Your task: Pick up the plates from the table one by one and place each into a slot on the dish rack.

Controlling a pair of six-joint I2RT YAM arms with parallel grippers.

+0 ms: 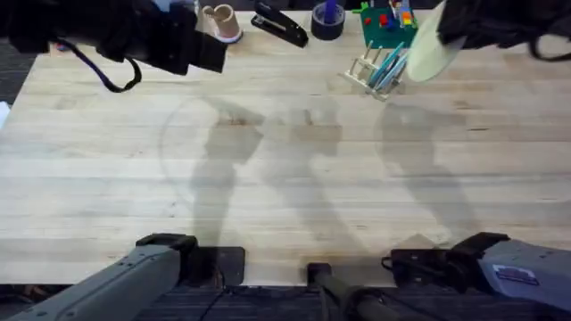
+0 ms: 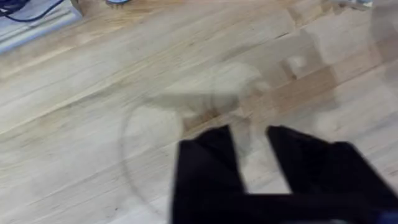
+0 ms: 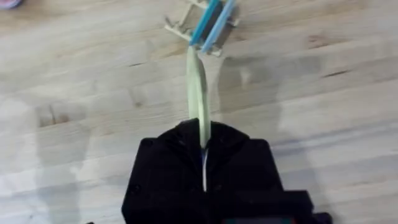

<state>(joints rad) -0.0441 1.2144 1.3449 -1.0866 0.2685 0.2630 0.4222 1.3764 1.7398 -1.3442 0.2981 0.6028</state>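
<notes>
Wooden plank table bearing dish rack.

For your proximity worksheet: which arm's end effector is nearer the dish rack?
Right. The right end effector holds the cream plate just beside the dish rack, which already has blue plates slotted. The left end effector is across the table, far from it.

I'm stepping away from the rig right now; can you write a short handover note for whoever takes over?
Right tool: shut on the cream plate, held edge-on above the table, just short of the dish rack.
Left tool: open, holding nothing, over bare wood.
Done: the blue plate stands in a rack slot.
Left: lower the cream plate into a free slot and release; judging by these views, that is likely the last plate.
</notes>
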